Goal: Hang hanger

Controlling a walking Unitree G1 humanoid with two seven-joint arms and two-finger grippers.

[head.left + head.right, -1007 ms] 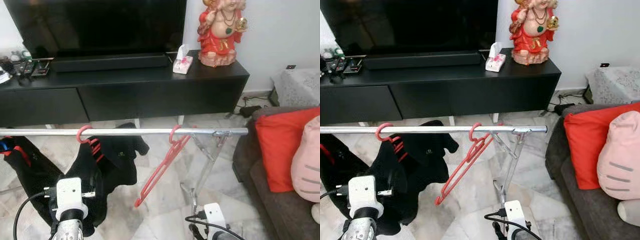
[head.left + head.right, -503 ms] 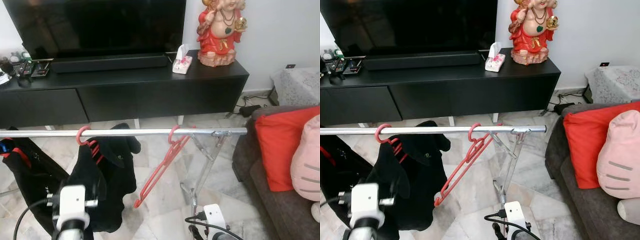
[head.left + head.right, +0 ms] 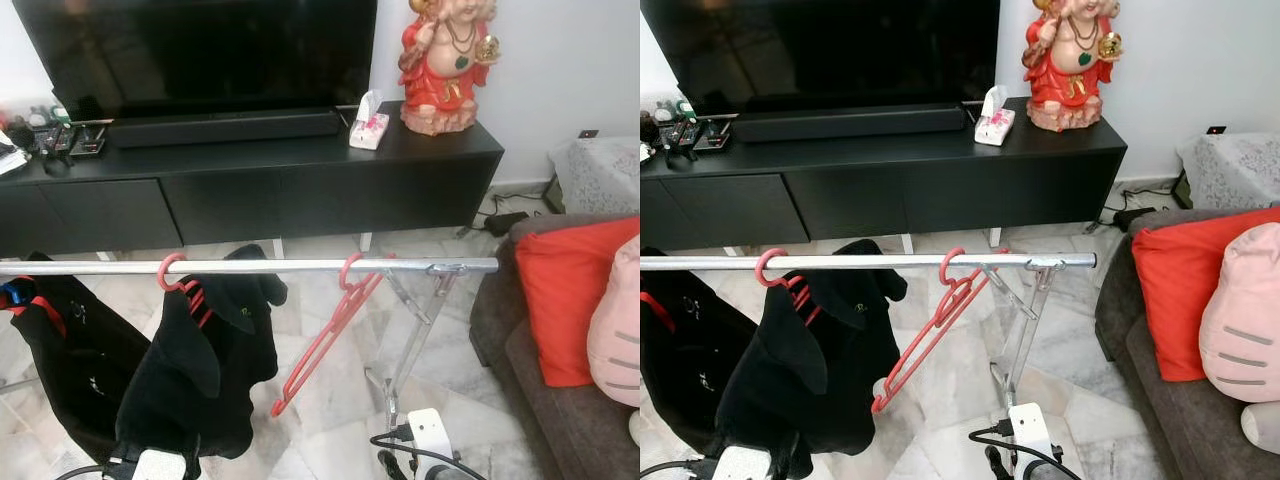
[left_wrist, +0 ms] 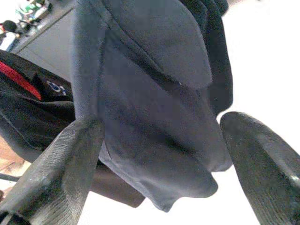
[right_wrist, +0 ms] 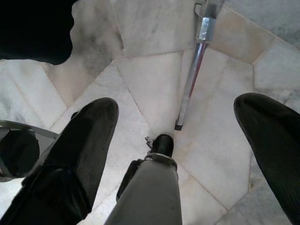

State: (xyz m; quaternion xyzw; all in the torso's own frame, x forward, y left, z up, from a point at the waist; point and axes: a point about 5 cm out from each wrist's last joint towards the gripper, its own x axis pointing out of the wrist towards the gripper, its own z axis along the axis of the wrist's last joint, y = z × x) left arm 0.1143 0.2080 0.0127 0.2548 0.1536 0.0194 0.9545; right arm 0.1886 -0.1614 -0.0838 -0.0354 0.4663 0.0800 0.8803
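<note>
A silver rail (image 3: pixel 250 266) runs across in front of me. An empty red hanger (image 3: pixel 325 335) hangs tilted from it near its right end. Further left, a second red hanger (image 3: pixel 172 272) carries a black garment (image 3: pixel 205 370). My left gripper (image 4: pixel 161 122) is open, low down and close to that black garment (image 4: pixel 154 117), with nothing between its fingers (image 4: pixel 61 173). My right gripper (image 5: pixel 177 103) is open too and points down at the marble floor beside the rack's leg (image 5: pixel 194 70). Both wrists sit at the bottom of the eye views, the left (image 3: pixel 150 466) and the right (image 3: pixel 430 435).
Another dark garment (image 3: pixel 60 345) hangs at the rail's left end. Behind the rack stand a black TV console (image 3: pixel 300 175) with a TV, a tissue box (image 3: pixel 368 125) and a red statue (image 3: pixel 445 60). A sofa with a red cushion (image 3: pixel 570 300) is on the right.
My left wrist has dropped towards the bottom edge of the eye views. The empty red hanger stays on the rail. The camera has shifted slightly.
</note>
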